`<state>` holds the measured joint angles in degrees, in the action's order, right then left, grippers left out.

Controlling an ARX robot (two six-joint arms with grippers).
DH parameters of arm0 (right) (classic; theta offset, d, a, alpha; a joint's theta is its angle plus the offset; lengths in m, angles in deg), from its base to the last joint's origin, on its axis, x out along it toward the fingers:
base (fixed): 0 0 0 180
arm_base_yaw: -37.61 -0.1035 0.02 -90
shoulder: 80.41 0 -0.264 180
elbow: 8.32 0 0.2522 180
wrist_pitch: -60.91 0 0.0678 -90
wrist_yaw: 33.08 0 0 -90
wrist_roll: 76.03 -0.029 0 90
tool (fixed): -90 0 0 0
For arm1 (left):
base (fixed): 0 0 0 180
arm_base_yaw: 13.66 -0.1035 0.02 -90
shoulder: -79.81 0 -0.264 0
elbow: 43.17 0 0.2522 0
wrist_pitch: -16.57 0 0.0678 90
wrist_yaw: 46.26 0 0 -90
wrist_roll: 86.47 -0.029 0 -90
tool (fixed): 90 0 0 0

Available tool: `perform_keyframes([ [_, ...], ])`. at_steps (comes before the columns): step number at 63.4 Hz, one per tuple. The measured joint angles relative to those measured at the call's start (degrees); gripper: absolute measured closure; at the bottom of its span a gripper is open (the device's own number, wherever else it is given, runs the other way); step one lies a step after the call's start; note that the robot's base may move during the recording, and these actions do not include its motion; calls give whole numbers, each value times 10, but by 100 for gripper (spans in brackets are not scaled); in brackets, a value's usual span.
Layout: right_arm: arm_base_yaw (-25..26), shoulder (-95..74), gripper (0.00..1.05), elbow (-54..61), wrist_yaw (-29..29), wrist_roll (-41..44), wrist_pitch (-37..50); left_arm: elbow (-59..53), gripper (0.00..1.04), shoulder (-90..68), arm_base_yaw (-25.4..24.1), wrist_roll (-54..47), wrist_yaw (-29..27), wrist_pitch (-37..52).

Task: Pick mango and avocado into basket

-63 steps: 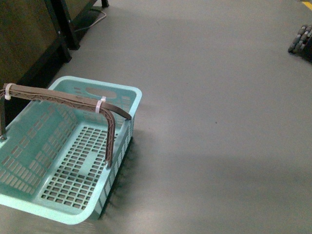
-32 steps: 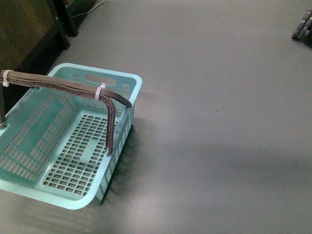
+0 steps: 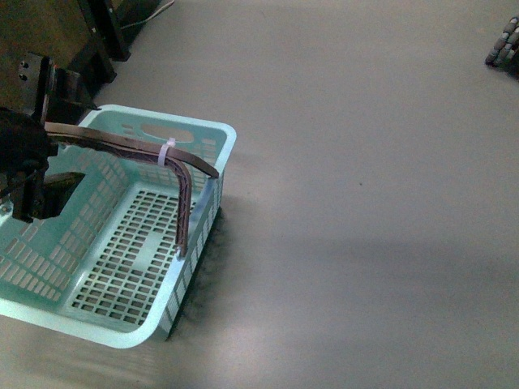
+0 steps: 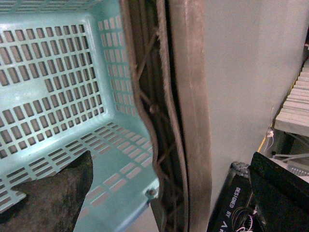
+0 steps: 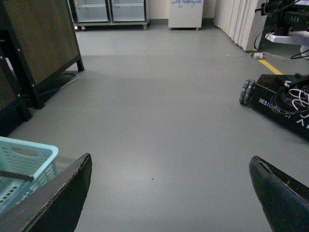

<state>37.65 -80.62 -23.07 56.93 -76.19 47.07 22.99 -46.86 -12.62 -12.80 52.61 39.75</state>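
Note:
The pale turquoise basket [image 3: 229, 154] stands on the grey floor at the left of the front view, with nothing in it. Its brown handle [image 3: 130, 147] is raised, with a white zip tie [image 3: 168, 151] on it. My left gripper [image 3: 69, 138] is open and straddles the handle's left part, one finger above it and one below. The left wrist view has the handle [image 4: 190, 96] running between the fingers of the left gripper [image 4: 169, 198], beside the basket's slotted wall [image 4: 58, 72]. My right gripper [image 5: 171, 193] is open over bare floor, the basket's corner [image 5: 26, 154] to its side. Mango and avocado are out of view.
A dark cabinet on black legs [image 3: 97, 32] stands behind the basket. A black wheeled machine [image 5: 285, 96] with cables sits on the floor to the right, its wheels [image 3: 503, 44] showing in the front view. White panels [image 5: 236, 19] and glass-door fridges [image 5: 111, 9] line the far wall.
My left gripper has come into the front view and now stands around the basket's handle. The basket has not shifted in the picture since a second ago.

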Motion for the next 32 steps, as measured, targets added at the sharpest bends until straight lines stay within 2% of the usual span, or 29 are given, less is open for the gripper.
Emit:
perform_keyframes([
  [19,0,0,9,0,0,0,0,88,9,-49,11,7,-2,-23],
  [32,0,0,9,0,0,0,0,118,42,-69,16,7,-29,-60],
])
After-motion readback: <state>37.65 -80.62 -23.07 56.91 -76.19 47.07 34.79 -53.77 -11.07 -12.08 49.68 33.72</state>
